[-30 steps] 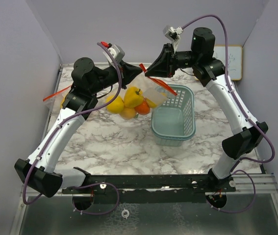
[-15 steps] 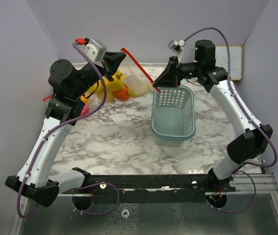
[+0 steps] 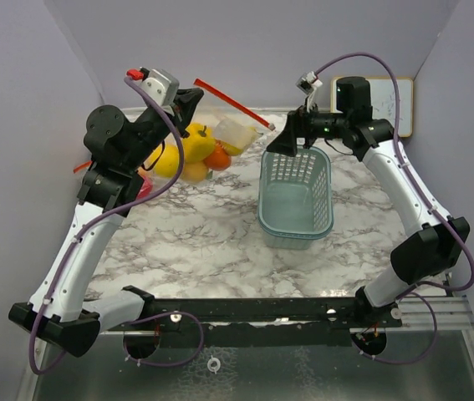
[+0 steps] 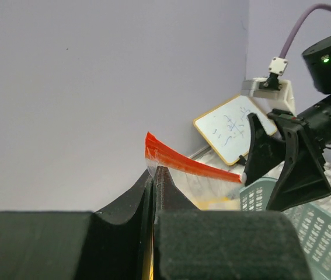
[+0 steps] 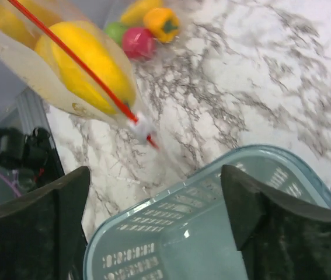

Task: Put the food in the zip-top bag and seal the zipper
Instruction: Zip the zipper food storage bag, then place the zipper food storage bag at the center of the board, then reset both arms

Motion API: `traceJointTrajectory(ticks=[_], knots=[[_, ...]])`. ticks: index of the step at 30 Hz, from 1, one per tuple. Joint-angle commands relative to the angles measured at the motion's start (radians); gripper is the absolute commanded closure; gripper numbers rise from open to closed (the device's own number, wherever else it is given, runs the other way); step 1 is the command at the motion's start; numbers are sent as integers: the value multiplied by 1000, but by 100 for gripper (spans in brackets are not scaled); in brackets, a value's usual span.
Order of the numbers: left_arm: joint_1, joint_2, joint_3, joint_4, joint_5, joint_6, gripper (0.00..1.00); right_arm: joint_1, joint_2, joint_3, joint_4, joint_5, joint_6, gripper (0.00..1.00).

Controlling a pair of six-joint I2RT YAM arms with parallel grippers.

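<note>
The clear bag [image 3: 230,134] hangs off the table [image 3: 220,251] at the far left. It is held only by the left gripper [image 3: 193,98], whose jaws are pressed together on the left end of the red zipper [image 3: 232,102]. A yellow fruit [image 3: 196,142] and an orange fruit [image 3: 217,157] sag in the bottom of the bag with others I can't make out. The right gripper [image 3: 289,144] hovers over the far rim of the green basket [image 3: 297,171] with its jaws spread wide and nothing between them. The white slider [image 5: 139,125] sits at the zipper's free end, just clear of those jaws. From that I'd guess the seal has been run across, though I can't see the seam well enough to be sure. A pink fruit [image 5: 138,42], a green fruit [image 5: 115,29] and an orange pepper [image 5: 161,22] lie in another clear bag on the table behind.

The film looks thin, floppy and slick, and the load swings low and lumpy. I'd say the stiffer zipper strip is the only sound place to grip, near an end. The glossy round fruits would likely roll or squirt from a hard pinch.

1 second ago both grippers were close together at the zipper's left end, the right jaws shut on the slider there. Since then the left arm has swung back and lifted, and the right has let go.
</note>
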Motion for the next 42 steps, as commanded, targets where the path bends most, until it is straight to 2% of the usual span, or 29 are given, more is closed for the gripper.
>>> traceJointTrajectory(ticks=[1,7,11,15,17,18,20,21,25,29,32,35,42], knots=[[6,-30,-63,58,-113,-9,100,-6,-13,58,-47,306,46,1],[6,-33,-190,91,-273,-76,100,-5,-10,60,-55,437,88,1],[6,-26,-265,101,-312,-136,100,-5,0,70,-72,505,108,1],[23,37,-219,-28,-314,-202,98,-5,-6,67,-66,507,106,1],[35,62,-186,-99,-302,-221,82,-5,-8,65,-64,509,104,1],[38,67,-180,-124,-301,-225,70,-5,-7,64,-66,512,104,1],[45,76,-175,-172,-301,-242,36,-6,-6,63,-71,514,102,1],[53,86,-169,-203,-301,-258,25,-5,-5,62,-74,517,102,1],[70,121,-156,-342,-310,-339,1,-6,-7,64,-83,515,97,1],[72,135,-178,-406,-375,-420,1,-5,-10,66,-86,517,99,1],[71,136,-174,-450,-528,-481,1,-5,-15,61,-84,510,106,1],[71,137,-144,-483,-630,-476,1,-5,-23,49,-77,500,110,1],[71,129,-152,-502,-676,-513,1,-6,-23,47,-74,493,122,1]])
